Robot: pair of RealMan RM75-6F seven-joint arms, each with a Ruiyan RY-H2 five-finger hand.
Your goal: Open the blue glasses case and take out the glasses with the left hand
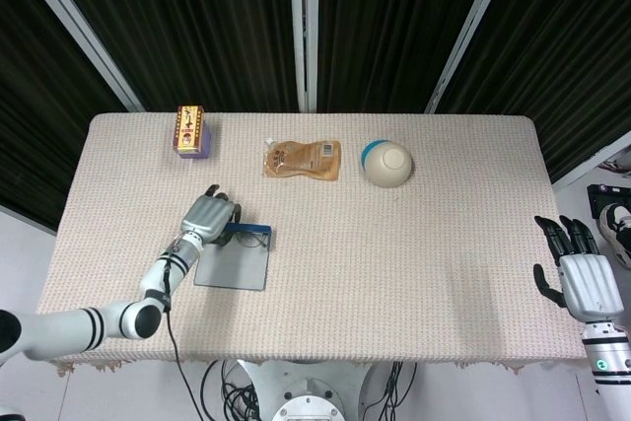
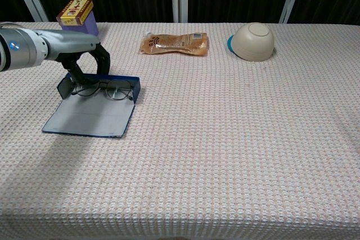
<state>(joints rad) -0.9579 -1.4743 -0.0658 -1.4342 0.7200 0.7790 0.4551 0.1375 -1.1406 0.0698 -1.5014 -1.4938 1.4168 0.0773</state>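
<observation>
Flat on the beige woven-cloth worktop (image 2: pixel 236 139) lies the blue glasses case (image 2: pixel 93 113) (image 1: pixel 235 261), already open, its grey-lined lid spread toward the near edge and its shallow blue tray on the far side. Cradled in that tray, the thin dark wire-framed glasses (image 2: pixel 107 90) (image 1: pixel 248 238), lenses side by side, not yet lifted out. Arched over the left end of the case, the left hand (image 2: pixel 85 63) (image 1: pixel 209 220), dark thumb and fingers astride the case's back wall; whether actually touching the wire, cannot tell from either view. Well to the right of the case, off the worktop's corner, the right hand (image 1: pixel 585 278), fingers spread apart and holding nothing. Beyond the case: a small yellow-and-purple carton (image 2: pixel 77 17) to the far left, a flat brown foil pouch (image 2: pixel 175 43) to the far right, and further right again a cream bowl with a blue rim (image 2: pixel 253 41) turned upside down. Likely very light, those glasses, with thin, springy, easily bent metal and lenses prone to smudges or scratches. Best taken at the bridge or at the temple hinge with a gentle pinch, never across the lenses. Case also light, so apt to slide or lift along with the frame; a slow, straight upward pull probably called for.
</observation>
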